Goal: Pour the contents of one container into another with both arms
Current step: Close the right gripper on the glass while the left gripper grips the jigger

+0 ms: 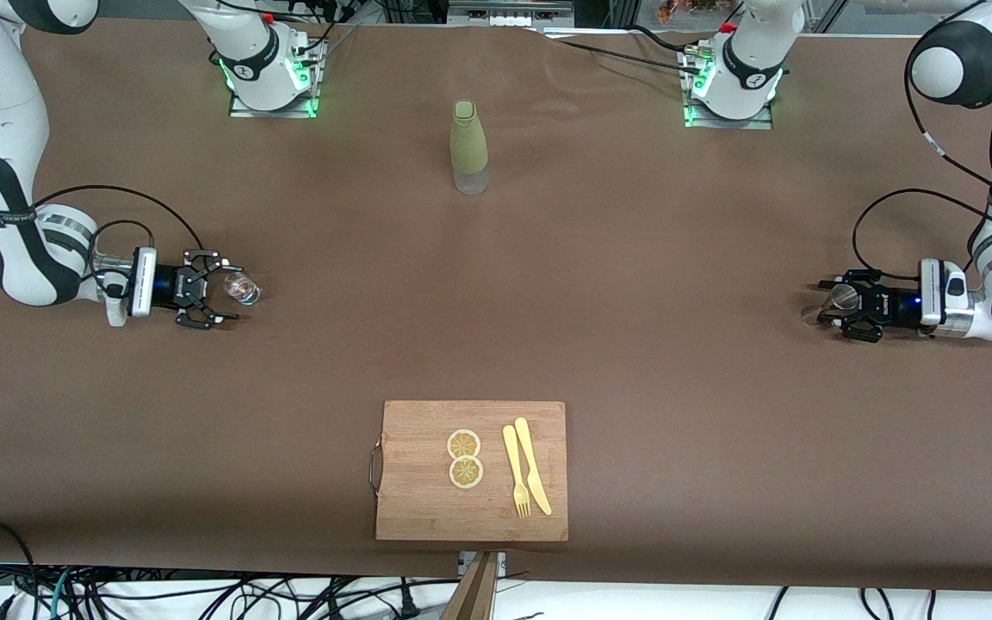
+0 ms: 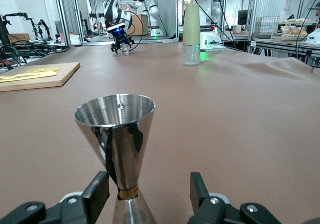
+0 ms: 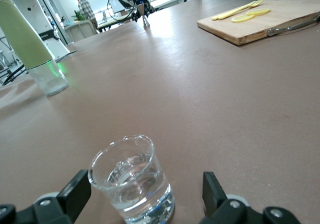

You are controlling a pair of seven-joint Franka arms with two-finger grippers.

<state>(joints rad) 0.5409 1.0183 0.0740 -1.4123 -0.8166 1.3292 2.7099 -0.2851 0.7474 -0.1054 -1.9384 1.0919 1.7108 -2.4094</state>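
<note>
The small glass [image 3: 132, 181] stands upright on the table near the right arm's end, between the wide-open fingers of the right gripper [image 3: 145, 204], untouched by either. Near the left arm's end, the metal jigger [image 2: 119, 144] also stands upright, long axis vertical, rim up, between the left gripper's [image 2: 145, 194] part-open fingers, which appear clear of its waist. Each arm has its own vessel straight ahead; the two vessels are well apart.

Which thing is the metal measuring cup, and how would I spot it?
Find the brown table's left-arm end. There the left claw brackets a small silver hourglass-shaped metal jigger, standing upright. Unlike the tiny clear glass or tall olive-green bottle, it is shiny steel with a narrow waist.
</note>
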